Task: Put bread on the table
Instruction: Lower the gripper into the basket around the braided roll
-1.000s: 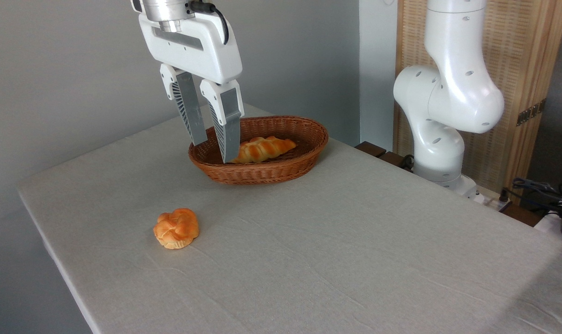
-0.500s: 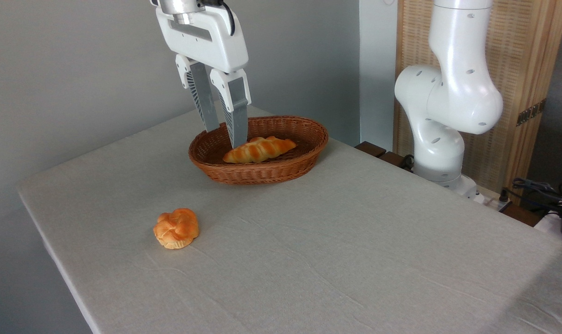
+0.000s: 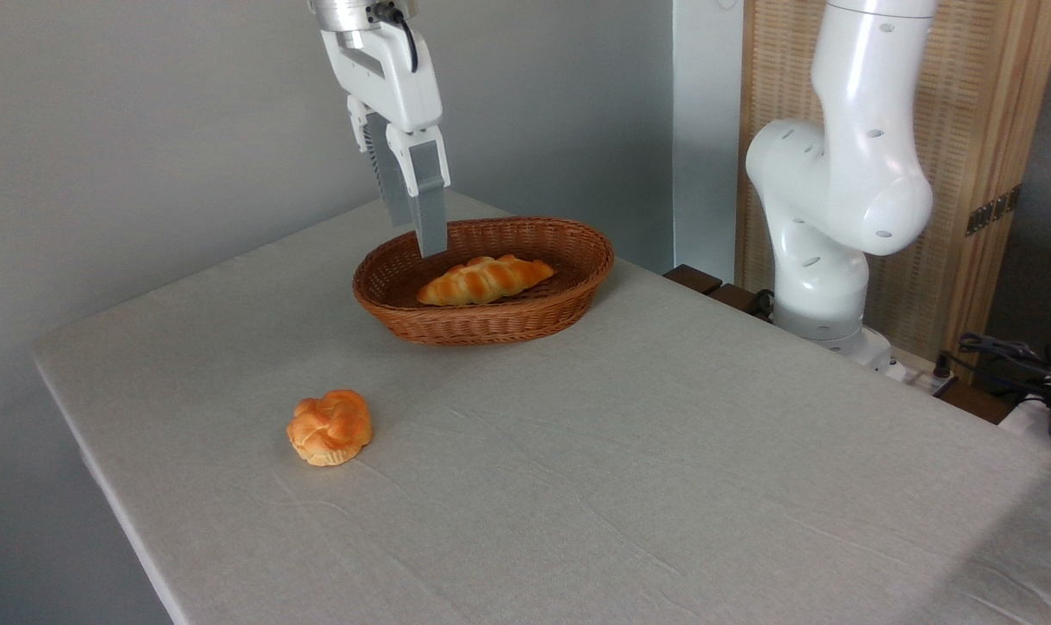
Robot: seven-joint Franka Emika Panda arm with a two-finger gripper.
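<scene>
Inside the wicker basket (image 3: 490,317) near the table's (image 3: 664,486) far edge lies the bread (image 3: 485,279), a glazed golden braided loaf. Above its left end hangs the gripper (image 3: 425,236), empty, fingers wide open but seen nearly edge-on. A round bun (image 3: 330,426) sits well apart, toward the left edge.

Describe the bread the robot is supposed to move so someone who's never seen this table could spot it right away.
Look toward the far side of the cloth-covered table, where a brown oval wicker basket sits below the gripper. The braided loaf lies inside that basket. It is long, with tapered ends and a golden glazed crust, unlike the small round knotted bun lying out on the cloth nearer the camera.
</scene>
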